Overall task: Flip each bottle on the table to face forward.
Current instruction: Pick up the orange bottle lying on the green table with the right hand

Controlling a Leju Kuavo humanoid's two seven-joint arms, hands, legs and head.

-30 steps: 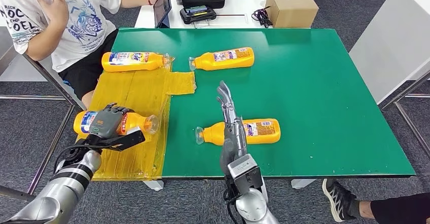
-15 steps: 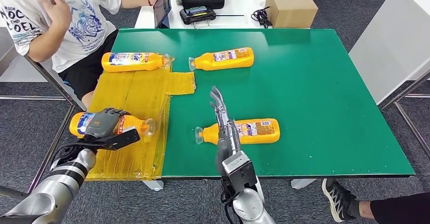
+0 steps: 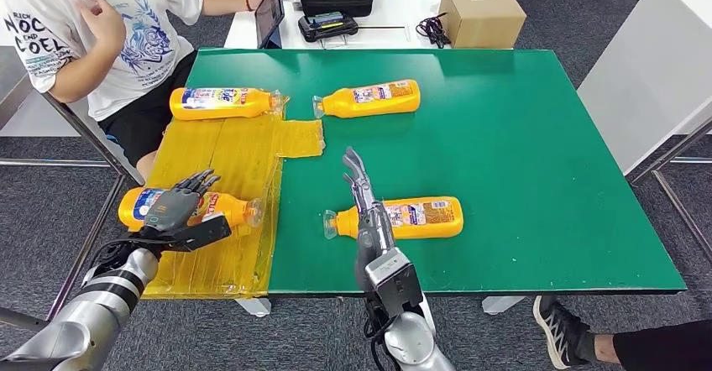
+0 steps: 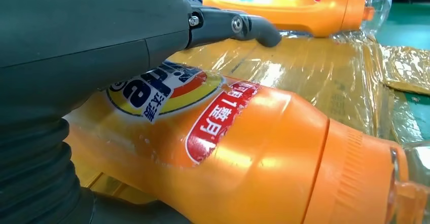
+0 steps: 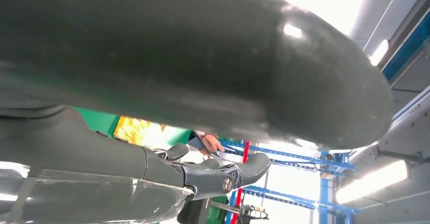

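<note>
Now four orange bottles are lying on their sides on the green worktop (image 3: 520, 136), each with its long axis running across the robot's view. The near-left bottle (image 3: 220, 207) is resting on the yellow plastic sheet (image 3: 235, 153) with its clear cap pointing toward the robot's right; the left wrist view is showing its round logo and red label turned upward. The left hand (image 3: 175, 209) is lying over the top of this bottle, its dark fingers (image 3: 198, 181) spread and reaching over the far side of the body, loosely fanned rather than clamped around it.

Beyond those fingers, the far-left bottle (image 3: 220, 101) is lying at the sheet's far edge, cap also toward the right. Just across from it, the far-middle bottle (image 3: 369, 97) is lying on bare green with its cap toward the left, so the two caps are nearly facing each other.

The right hand (image 3: 366, 203) is standing edge-on with its fingers (image 3: 354, 165) held straight and close together, gripping nothing. The near-middle bottle (image 3: 420, 216) is lying right beside and behind this hand, cap toward the left, label upward.

At the far-left corner a person (image 3: 75, 27) in a white shirt is sitting.
</note>
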